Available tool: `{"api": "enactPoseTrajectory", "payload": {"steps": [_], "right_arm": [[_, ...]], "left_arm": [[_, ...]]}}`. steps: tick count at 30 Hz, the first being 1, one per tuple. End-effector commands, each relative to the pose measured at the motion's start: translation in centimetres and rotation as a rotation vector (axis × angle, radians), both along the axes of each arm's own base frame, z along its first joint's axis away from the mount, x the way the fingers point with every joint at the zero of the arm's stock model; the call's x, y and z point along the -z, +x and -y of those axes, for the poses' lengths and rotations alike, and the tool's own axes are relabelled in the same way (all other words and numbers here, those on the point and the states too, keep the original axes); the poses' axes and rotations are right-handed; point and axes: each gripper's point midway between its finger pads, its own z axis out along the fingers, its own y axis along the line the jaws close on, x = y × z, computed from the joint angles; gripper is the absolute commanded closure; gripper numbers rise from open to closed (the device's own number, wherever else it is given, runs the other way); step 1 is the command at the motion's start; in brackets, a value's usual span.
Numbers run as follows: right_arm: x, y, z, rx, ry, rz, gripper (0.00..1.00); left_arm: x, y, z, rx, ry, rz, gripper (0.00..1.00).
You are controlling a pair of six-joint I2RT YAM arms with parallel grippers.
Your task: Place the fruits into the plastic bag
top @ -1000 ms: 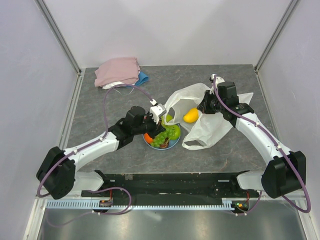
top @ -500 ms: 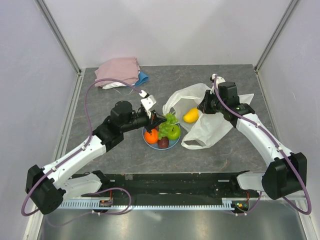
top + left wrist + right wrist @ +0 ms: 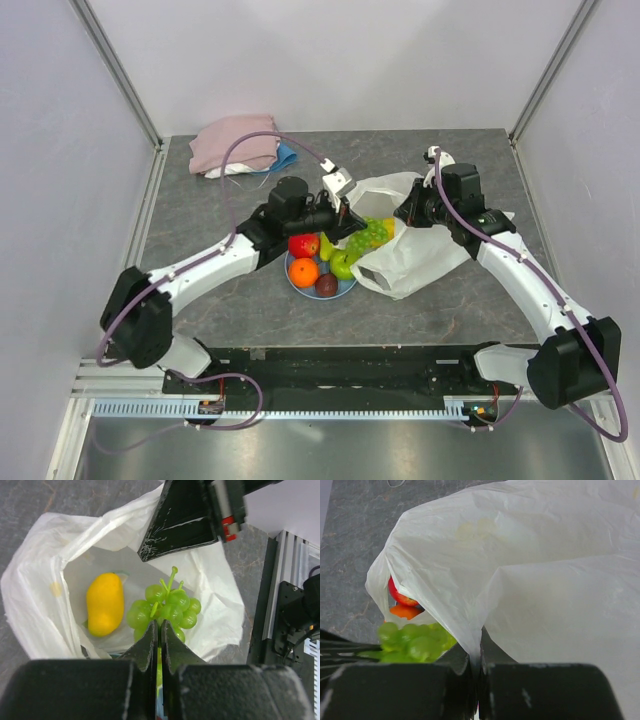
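Left gripper (image 3: 160, 630) pinches the green grape bunch (image 3: 167, 612), held over the open mouth of the plastic bag (image 3: 45, 575), with the yellow mango (image 3: 104, 604) lying inside. Right gripper (image 3: 479, 652) is pressed shut on the bag's rim. Red apple (image 3: 303, 244), orange (image 3: 303, 272), green apple (image 3: 343, 265) and a dark fruit (image 3: 326, 285) sit on the blue plate (image 3: 343, 292).

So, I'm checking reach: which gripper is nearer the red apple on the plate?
Left. The left gripper, shut on the grape bunch, is over the bag mouth, nearer the red apple on the plate. The right gripper pinches the plastic bag rim, farther away.
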Motion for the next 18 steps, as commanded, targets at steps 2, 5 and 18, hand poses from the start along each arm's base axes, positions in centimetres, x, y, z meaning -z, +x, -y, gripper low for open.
{"api": "enactPoseTrajectory", "payload": {"steps": [2, 5, 18], "right_arm": [[-1.8, -0.1, -0.4, -0.010, 0.038, 0.041, 1.00], [-2.0, -0.1, -0.4, -0.009, 0.041, 0.045, 1.00], [-1.6, -0.1, -0.2, -0.003, 0.031, 0.039, 1.00]], "left_arm": [[-2.8, 2.5, 3.3, -0.016, -0.123, 0.066, 0.98], [-2.3, 3.9, 4.5, -0.061, -0.136, 0.088, 0.98], [0.9, 4.7, 9.2, -0.029, -0.251, -0.056, 0.98]]}}
